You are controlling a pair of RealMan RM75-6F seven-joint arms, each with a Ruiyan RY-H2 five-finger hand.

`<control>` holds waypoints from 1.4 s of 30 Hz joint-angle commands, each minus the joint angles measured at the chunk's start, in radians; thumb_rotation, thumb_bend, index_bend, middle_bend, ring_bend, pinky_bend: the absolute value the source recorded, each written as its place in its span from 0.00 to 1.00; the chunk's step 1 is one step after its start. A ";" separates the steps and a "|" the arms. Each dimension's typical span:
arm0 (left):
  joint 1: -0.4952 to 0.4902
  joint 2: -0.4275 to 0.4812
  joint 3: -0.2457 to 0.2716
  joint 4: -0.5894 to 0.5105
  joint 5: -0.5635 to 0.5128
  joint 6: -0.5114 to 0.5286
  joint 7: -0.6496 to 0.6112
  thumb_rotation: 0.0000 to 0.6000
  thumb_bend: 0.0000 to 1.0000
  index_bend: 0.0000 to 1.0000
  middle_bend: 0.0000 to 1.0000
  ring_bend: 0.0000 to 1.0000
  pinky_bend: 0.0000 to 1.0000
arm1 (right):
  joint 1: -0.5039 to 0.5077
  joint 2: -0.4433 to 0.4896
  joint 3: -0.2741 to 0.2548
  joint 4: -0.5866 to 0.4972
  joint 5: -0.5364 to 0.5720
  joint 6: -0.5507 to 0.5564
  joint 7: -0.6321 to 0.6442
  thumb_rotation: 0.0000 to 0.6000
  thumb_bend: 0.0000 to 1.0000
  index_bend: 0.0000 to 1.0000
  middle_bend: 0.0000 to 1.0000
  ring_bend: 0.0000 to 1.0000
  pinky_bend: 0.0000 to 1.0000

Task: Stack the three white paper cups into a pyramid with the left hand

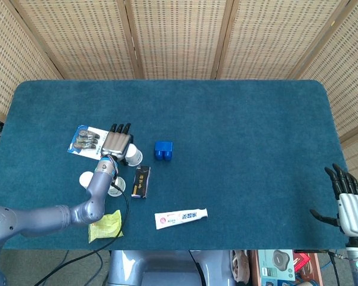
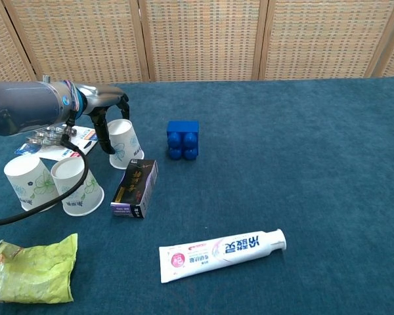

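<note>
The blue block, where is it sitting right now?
The blue block sits left of centre in the chest view, right of the paper cup at the left hand, behind the dark box.

third cup (image 2: pixel 123 142): grasp unclear | snack bag (image 2: pixel 30 270): cut off at the frame edge

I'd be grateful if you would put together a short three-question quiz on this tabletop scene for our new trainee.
1. True or false: two white paper cups stand upside down side by side at the near left.
2. Which item lies closest to the third cup? A) toothpaste tube B) dark box C) green packet
3. Fill in: the left hand is at the third cup, while the right hand rests near the table's ____ edge, holding nothing.

Key
1. True
2. B
3. Right
</note>
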 commanded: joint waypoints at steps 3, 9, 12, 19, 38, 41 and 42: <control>0.008 0.004 0.001 -0.013 0.010 0.006 -0.006 1.00 0.16 0.42 0.00 0.00 0.00 | 0.000 0.001 -0.001 0.000 -0.002 0.001 0.002 1.00 0.00 0.00 0.00 0.00 0.00; 0.020 0.013 0.003 -0.028 0.021 0.016 -0.012 1.00 0.16 0.43 0.00 0.00 0.00 | -0.001 0.001 -0.003 -0.004 -0.008 0.005 -0.003 1.00 0.00 0.00 0.00 0.00 0.00; 0.027 0.025 -0.002 -0.043 0.034 0.025 -0.021 1.00 0.16 0.44 0.00 0.00 0.00 | -0.001 0.000 -0.004 -0.005 -0.010 0.005 -0.007 1.00 0.00 0.00 0.00 0.00 0.00; 0.043 0.073 -0.021 -0.096 0.062 0.055 -0.045 1.00 0.16 0.45 0.00 0.00 0.00 | -0.003 0.001 -0.003 -0.008 -0.011 0.009 -0.007 1.00 0.00 0.00 0.00 0.00 0.00; 0.159 0.469 -0.033 -0.627 0.288 0.207 -0.108 1.00 0.16 0.45 0.00 0.00 0.00 | -0.004 -0.003 -0.009 -0.023 -0.023 0.018 -0.048 1.00 0.00 0.00 0.00 0.00 0.00; 0.197 0.542 -0.010 -0.727 0.347 0.224 -0.124 1.00 0.16 0.45 0.00 0.00 0.00 | -0.005 -0.003 -0.010 -0.030 -0.029 0.024 -0.057 1.00 0.00 0.00 0.00 0.00 0.00; 0.209 0.565 0.000 -0.755 0.369 0.227 -0.128 1.00 0.16 0.45 0.00 0.00 0.00 | -0.006 -0.003 -0.011 -0.032 -0.031 0.027 -0.060 1.00 0.00 0.00 0.00 0.00 0.00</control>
